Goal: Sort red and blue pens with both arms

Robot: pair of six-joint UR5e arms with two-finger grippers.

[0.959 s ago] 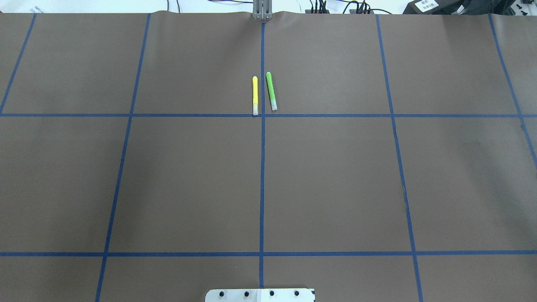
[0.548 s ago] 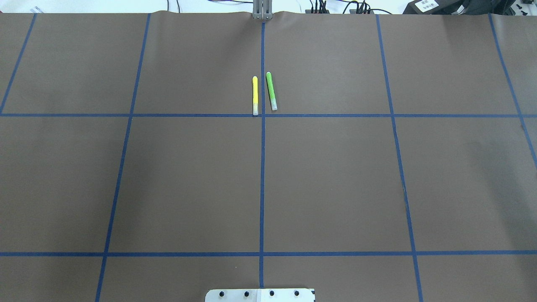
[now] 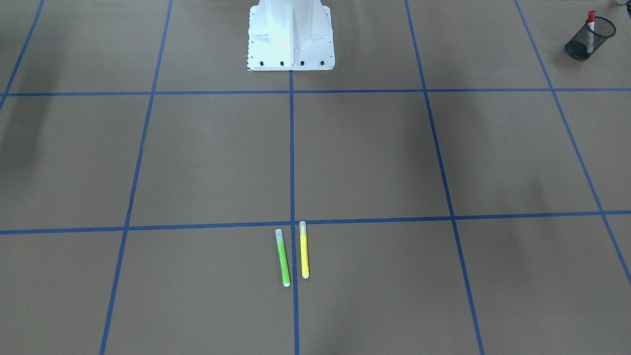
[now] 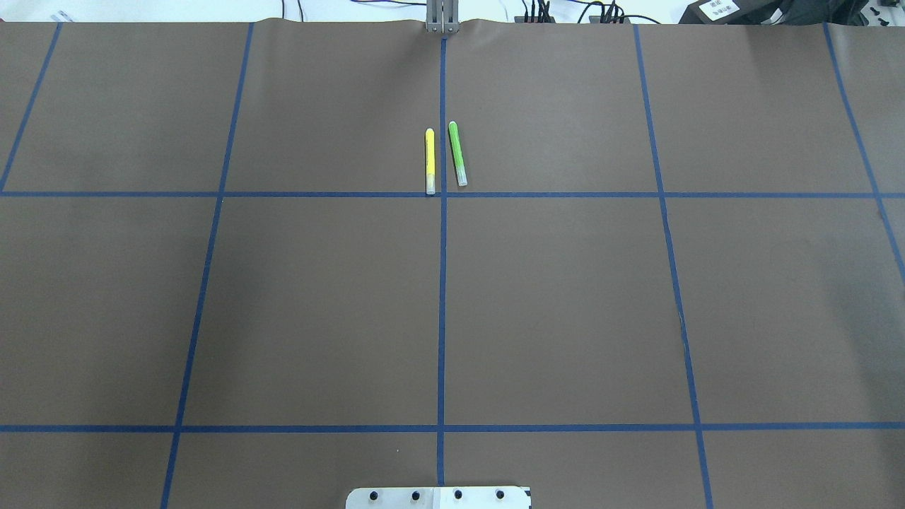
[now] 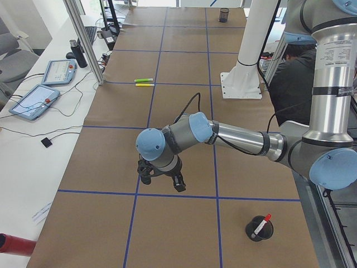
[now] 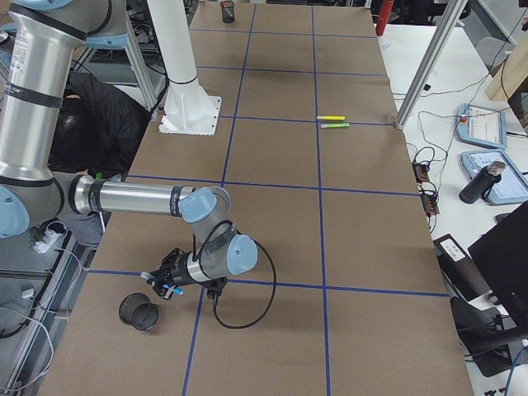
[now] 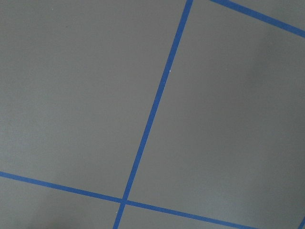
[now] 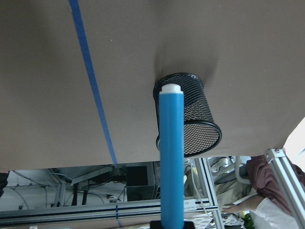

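The blue pen [image 8: 171,157] has a white end and sticks out of my right gripper [image 8: 171,224], which is shut on it. Its tip hangs just above a black mesh cup [image 8: 190,119] near the table edge. In the exterior right view this gripper [image 6: 165,285] hovers beside the same cup [image 6: 139,311]. The red pen [image 3: 590,19] stands inside another mesh cup [image 3: 586,39] at the table's other end, and that red pen [image 5: 262,223] also shows in the exterior left view. My left gripper [image 5: 162,178] hangs low over bare table; it is open.
A green highlighter [image 4: 457,153] and a yellow highlighter [image 4: 430,161] lie side by side at the far middle of the table. The white robot pedestal [image 3: 291,34] stands at the near edge. A person [image 5: 290,84] sits behind the robot.
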